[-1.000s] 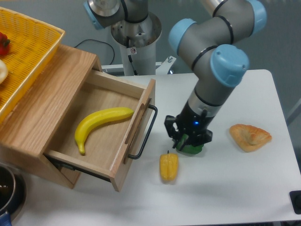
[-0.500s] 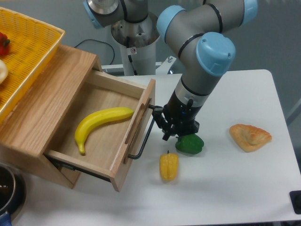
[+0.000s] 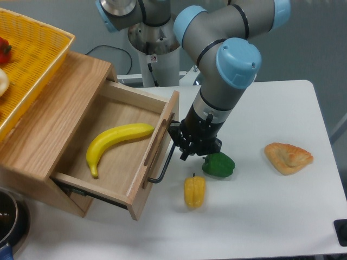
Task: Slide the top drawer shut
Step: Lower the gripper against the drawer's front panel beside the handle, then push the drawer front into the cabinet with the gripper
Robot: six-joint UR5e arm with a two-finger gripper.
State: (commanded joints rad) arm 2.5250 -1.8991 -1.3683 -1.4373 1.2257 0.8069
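Top drawer (image 3: 127, 149) is pulled well out of the wooden box (image 3: 49, 116) at the left edge of the table (image 3: 271, 216), front panel facing right, black bar handle (image 3: 167, 154) sticking out toward the table centre. Banana (image 3: 115, 142) lies inside on the drawer floor, so it needs a smooth push, no slam.

Gripper (image 3: 185, 147) is well above the table and right at the handle's upper half, touching or just off it; can't tell which. It looks placed to shove the front panel back toward the box rather than to grab anything. Fingers are nearly closed. Nothing visibly held.

Green pepper (image 3: 218, 164) sits just right of the gripper, yellow pepper (image 3: 194, 191) nearer the front edge, pastry (image 3: 288, 157) toward the right edge. All are clear of the push path. Yellow basket (image 3: 38, 49) rests on top of the box.
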